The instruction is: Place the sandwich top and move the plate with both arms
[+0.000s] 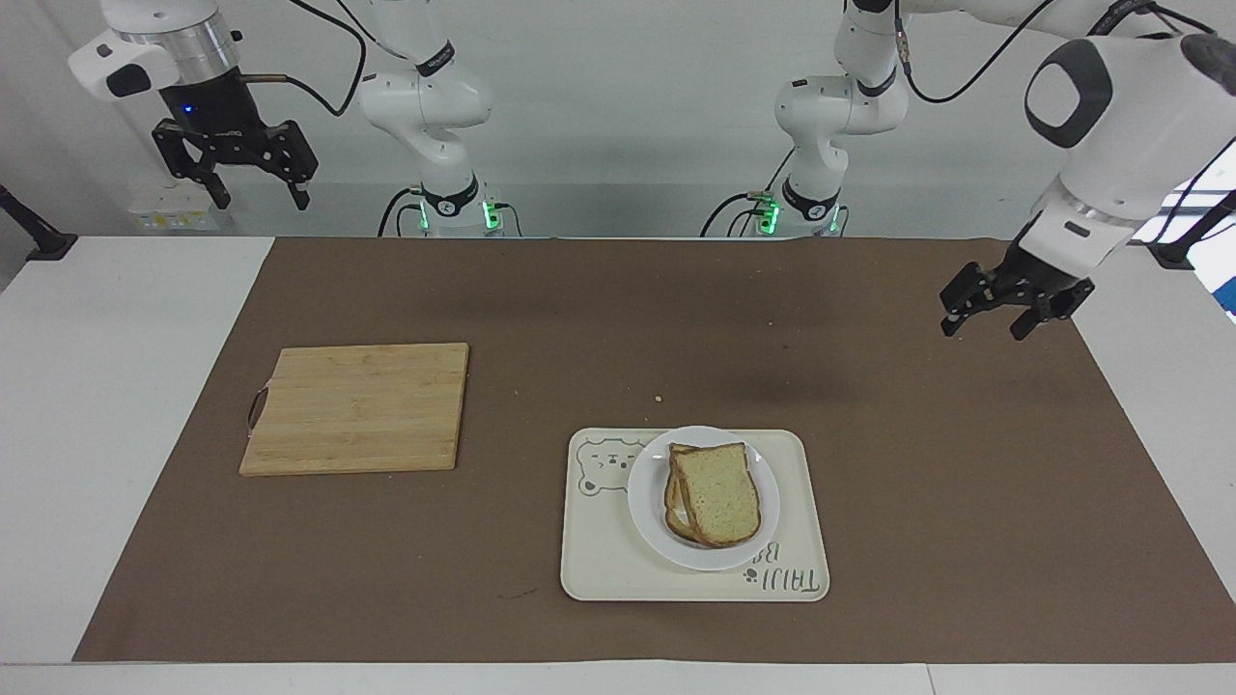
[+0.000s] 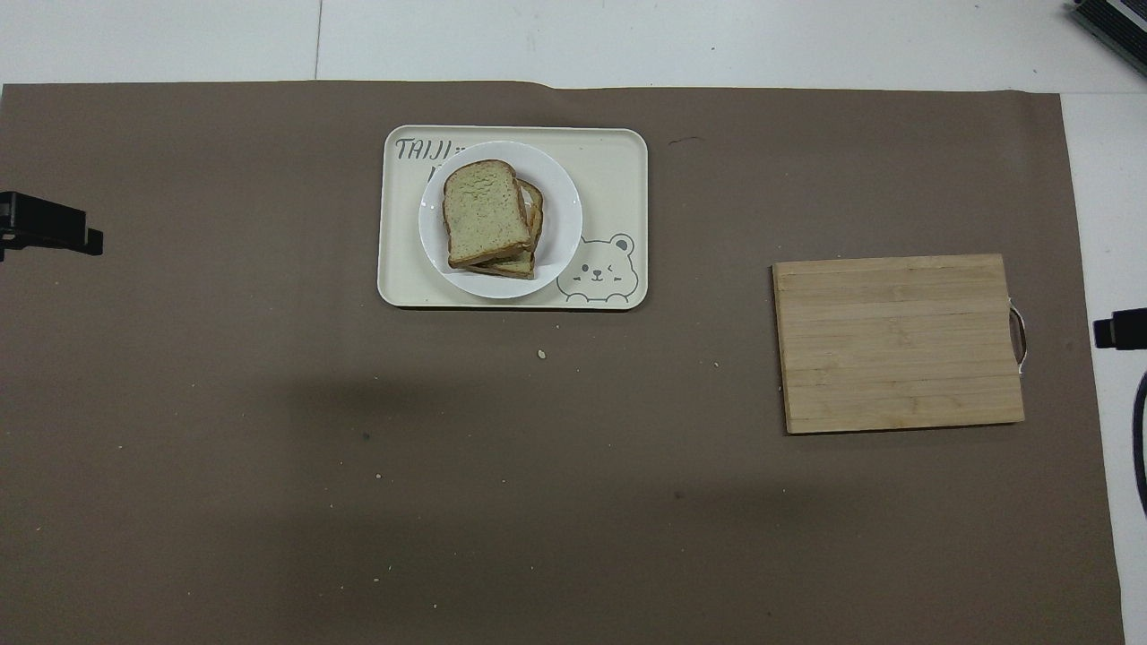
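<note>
- Our left pincer and right pincer hang spread, empty.
- Jolting the plate could slide the loosely stacked bread top off.

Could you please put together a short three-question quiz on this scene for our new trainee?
1. True or false: the speckled tan sandwich top slice lies on the bamboo cutting board.
2. What does the small round white plate rest on?
A. the brown mat
B. the cream rectangular bear tray
C. the cutting board
3. Fill in: the left end effector holds ____.

Key:
1. False; it tops the stack on the plate.
2. B.
3. Nothing; it hangs open over the brown mat, and the right end effector is also open and raised.
</note>
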Motion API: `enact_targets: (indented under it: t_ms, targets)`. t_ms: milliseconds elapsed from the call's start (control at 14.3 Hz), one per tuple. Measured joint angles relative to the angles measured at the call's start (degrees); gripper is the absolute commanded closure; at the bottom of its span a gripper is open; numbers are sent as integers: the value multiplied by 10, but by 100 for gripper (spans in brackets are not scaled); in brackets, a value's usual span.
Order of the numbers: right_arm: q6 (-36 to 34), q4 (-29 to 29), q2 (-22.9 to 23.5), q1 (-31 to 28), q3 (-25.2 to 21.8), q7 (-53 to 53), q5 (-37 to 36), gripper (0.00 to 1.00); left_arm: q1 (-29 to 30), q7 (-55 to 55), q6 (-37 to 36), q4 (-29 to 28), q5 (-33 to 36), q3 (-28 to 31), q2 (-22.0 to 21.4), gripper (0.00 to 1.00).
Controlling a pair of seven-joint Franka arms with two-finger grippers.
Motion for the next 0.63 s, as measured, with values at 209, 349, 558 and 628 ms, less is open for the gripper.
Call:
enact_targets:
  t_ms: [209, 349, 558, 628]
  targets:
    - [0, 0, 0, 0, 3, 0, 0, 0, -4, -25, -37, 0, 30, -16, -27, 0]
    - [0, 0, 0, 0, 3, 0, 0, 0, -4, -28, -69, 1, 40, -23, -40, 0]
    - [0, 0, 0, 0, 3, 0, 0, 0, -3, -29, -76, 1, 40, -23, -51, 0]
    - [0, 0, 0, 0, 3, 0, 0, 0, -3, -29, -77, 1, 40, -22, -51, 0]
